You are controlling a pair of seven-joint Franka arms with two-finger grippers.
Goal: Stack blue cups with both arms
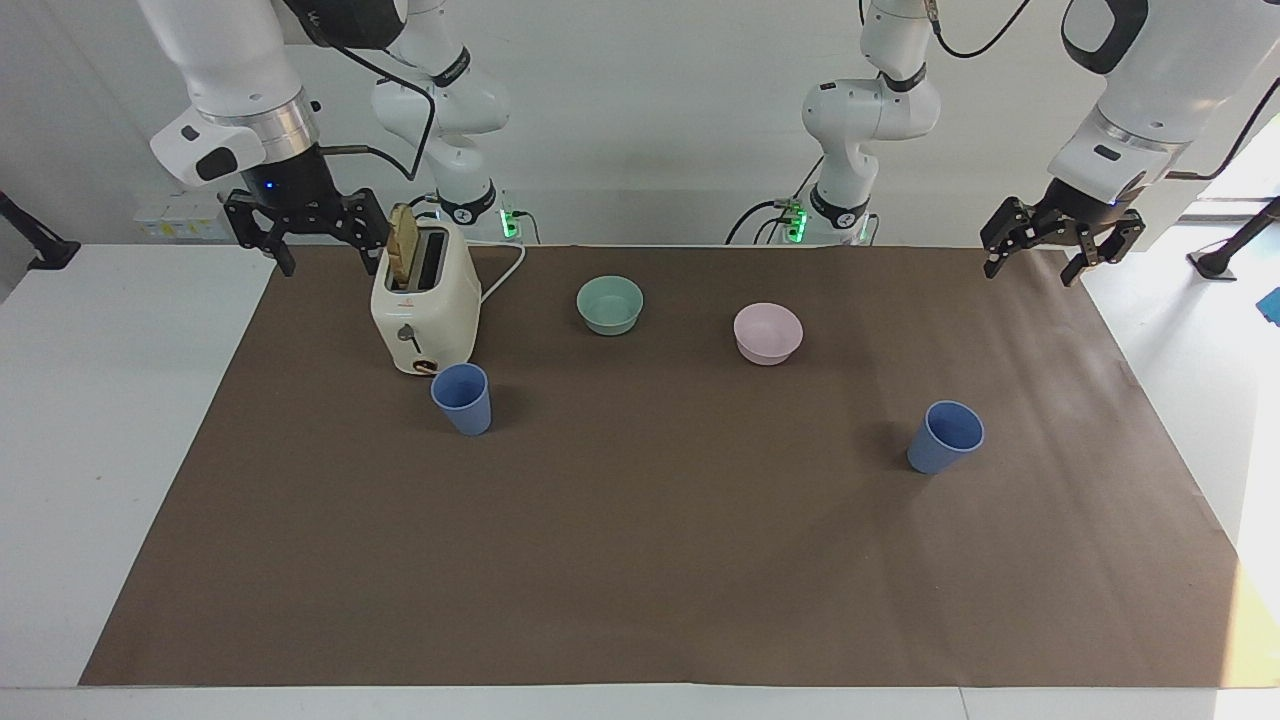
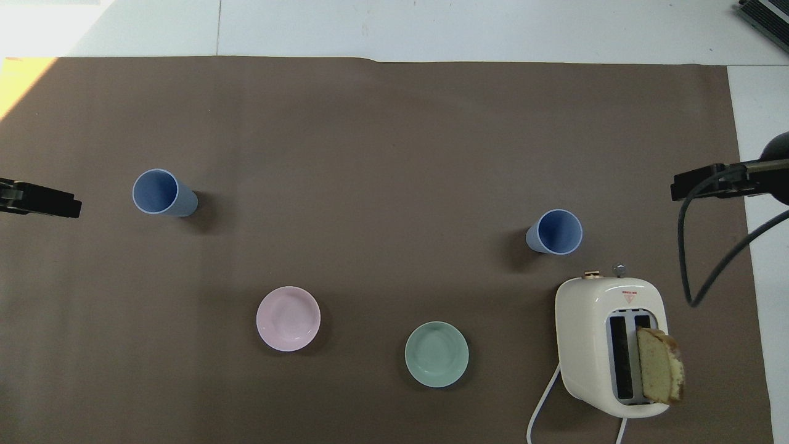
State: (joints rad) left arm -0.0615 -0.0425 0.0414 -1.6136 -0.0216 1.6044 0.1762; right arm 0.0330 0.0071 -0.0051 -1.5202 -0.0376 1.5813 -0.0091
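Observation:
Two blue cups stand upright and apart on the brown mat. One cup (image 1: 462,398) (image 2: 555,232) is next to the toaster, toward the right arm's end. The other cup (image 1: 945,437) (image 2: 161,193) stands alone toward the left arm's end. My right gripper (image 1: 328,255) (image 2: 703,185) hangs open and empty in the air beside the toaster at the mat's edge. My left gripper (image 1: 1030,268) (image 2: 43,202) hangs open and empty over the mat's corner at its own end. Both are well away from the cups.
A cream toaster (image 1: 424,300) (image 2: 610,345) with a bread slice (image 1: 403,243) in one slot stands nearer to the robots than the first cup. A green bowl (image 1: 610,304) (image 2: 436,354) and a pink bowl (image 1: 768,333) (image 2: 288,318) sit near the robots' edge. Two smaller white arms (image 1: 850,130) stand at the table's edge.

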